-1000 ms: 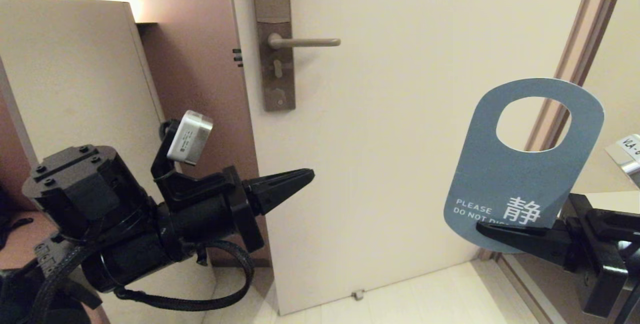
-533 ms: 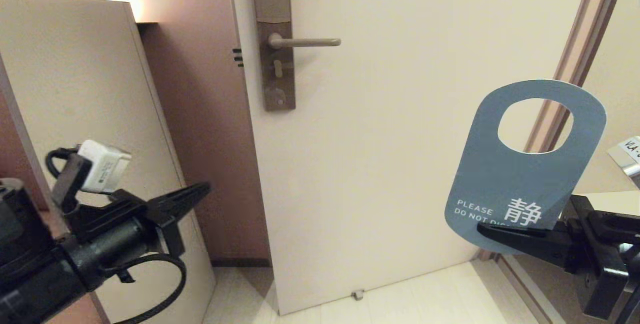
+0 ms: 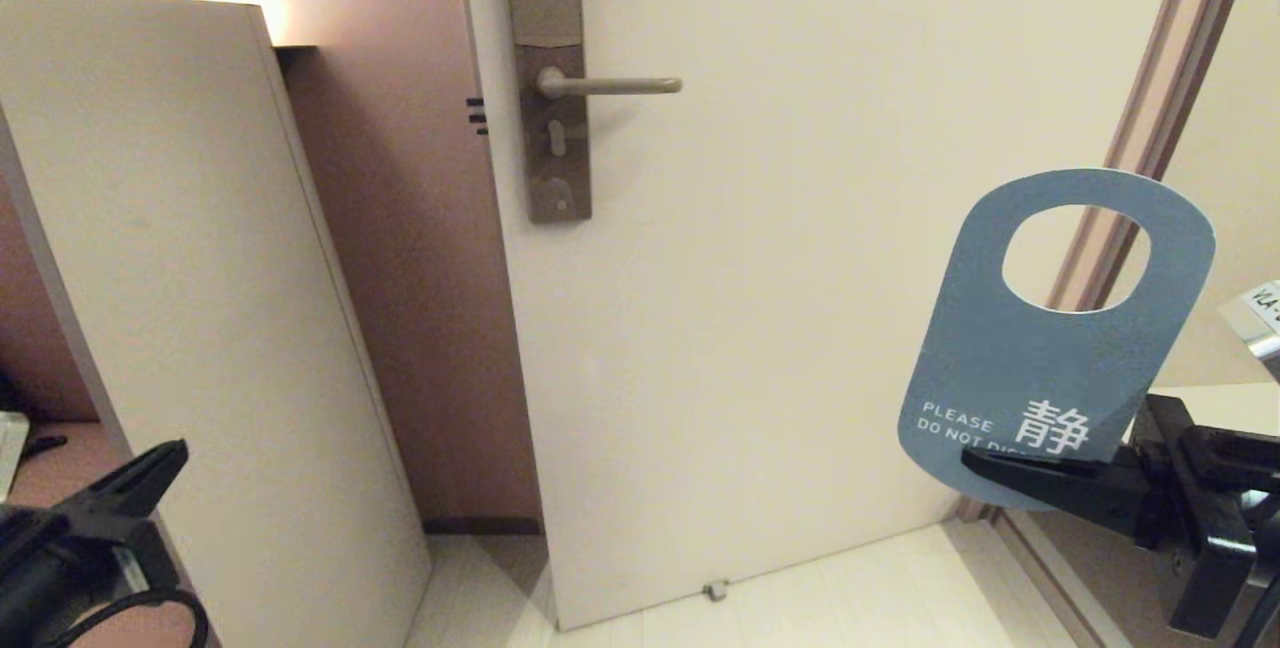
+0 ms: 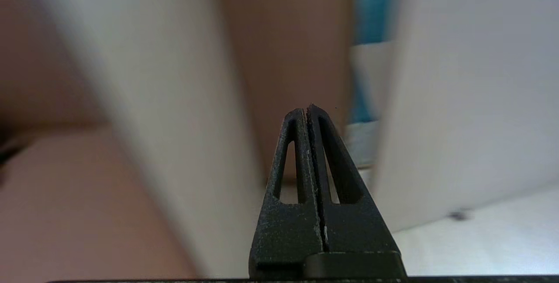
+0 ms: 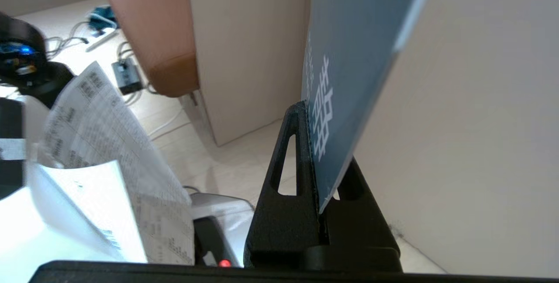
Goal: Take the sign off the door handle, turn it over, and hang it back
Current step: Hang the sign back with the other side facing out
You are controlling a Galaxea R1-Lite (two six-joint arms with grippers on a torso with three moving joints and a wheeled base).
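Head view checked first. Spotted the sign (image 3: pixel 1050 358)?

— Spotted. Found it clamped by its lower edge in the right gripper (image 3: pixel 975 463), standing upright above the tips, hole uppermost, off the door handle (image 3: pixel 610 85).

Judged a reason for that grip?

— Judged it sensible: gripped low, left the hole free beyond the fingers, ready to slip over the lever. Placed the handle well apart from that gripper, up and across toward the other arm's side, and bare. Read the step as holding the sign still, not yet the hanging.

And the left gripper (image 3: pixel 175 453)?

— Found it pressed shut on nothing, low and far across from the right one, tips aimed toward the door (image 3: pixel 800 278). Took it for withdrawing, well out of the path to the handle.

Missed anything?

— Plenty. Lost the end of the English line behind the near finger; read only "PLEASE DO NOT" and one white character. Never saw the reverse face, so could not tell whether already flipped. Saw only one finger whole in the right wrist view, its partner partly hidden behind the card. Got mostly smear from the left wrist view beyond the closed tips. Lost both arms past the frame edges.
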